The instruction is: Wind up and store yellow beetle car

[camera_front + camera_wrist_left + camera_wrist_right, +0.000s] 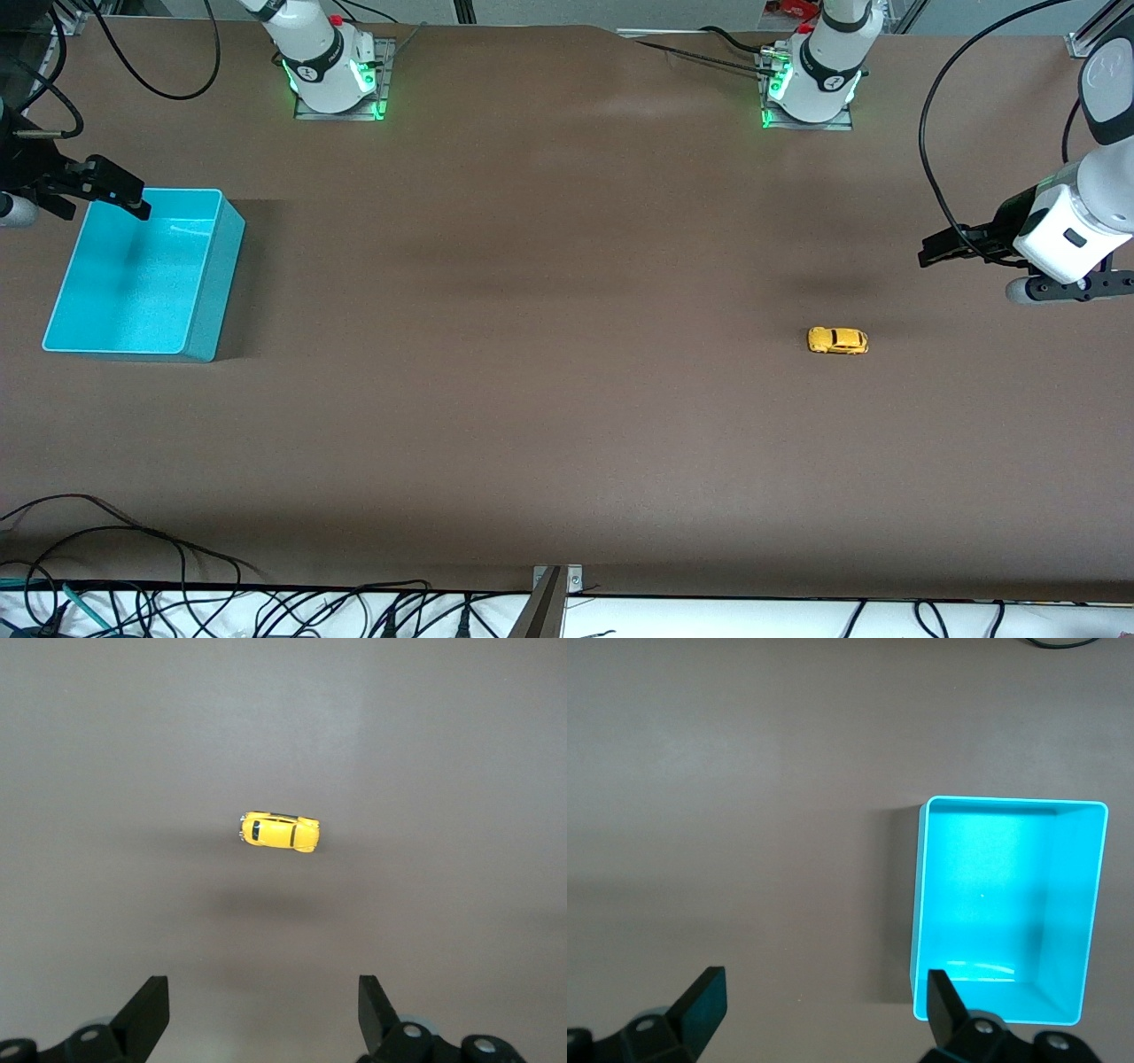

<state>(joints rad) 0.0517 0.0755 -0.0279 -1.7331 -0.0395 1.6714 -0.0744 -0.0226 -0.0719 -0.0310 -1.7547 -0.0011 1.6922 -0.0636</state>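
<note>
The yellow beetle car (837, 340) stands on its wheels on the brown table toward the left arm's end; it also shows in the left wrist view (280, 831). My left gripper (926, 250) hangs open and empty above the bare table, apart from the car; its fingers frame bare table in the left wrist view (263, 988). The turquoise bin (217, 283) stands empty at the right arm's end and also shows in the right wrist view (1001, 895). My right gripper (106, 206) is open and empty over the bin's corner rim (826, 979).
Cables (133, 549) lie along the table's edge nearest the front camera. The arm bases (335, 75) stand at the edge farthest from it. Brown tabletop lies between the car and the bin.
</note>
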